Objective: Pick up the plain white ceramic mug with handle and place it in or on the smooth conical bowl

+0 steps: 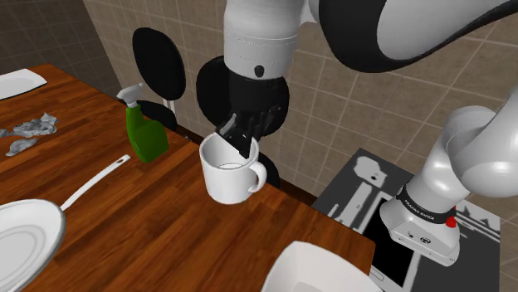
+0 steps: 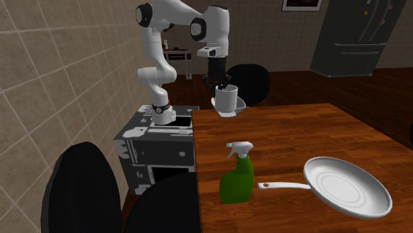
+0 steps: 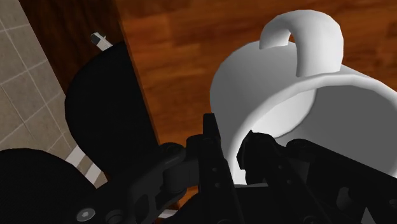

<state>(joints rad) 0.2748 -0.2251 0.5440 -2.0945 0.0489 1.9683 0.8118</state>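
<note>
You see even, rather dim light; the table [image 1: 166,224] carries a soft sheen, and the inside of the mug [image 3: 273,89] lies shaded.

White arm [image 1: 257,33] overhead. Black jaws clamp the rim of a white mug [image 1: 228,178], one finger inside, handle toward the right. Green spray bottle [image 1: 145,137] nearby on the wooden tabletop [image 1: 166,232]. White bowl [image 1: 320,270] at lower edge, frying pan [image 1: 29,236] lower left.

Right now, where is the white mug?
In the shoulder view the mug is mid-picture, its rim clasped by the gripper, with the green spray bottle to its left and the white bowl at lower right.
</note>
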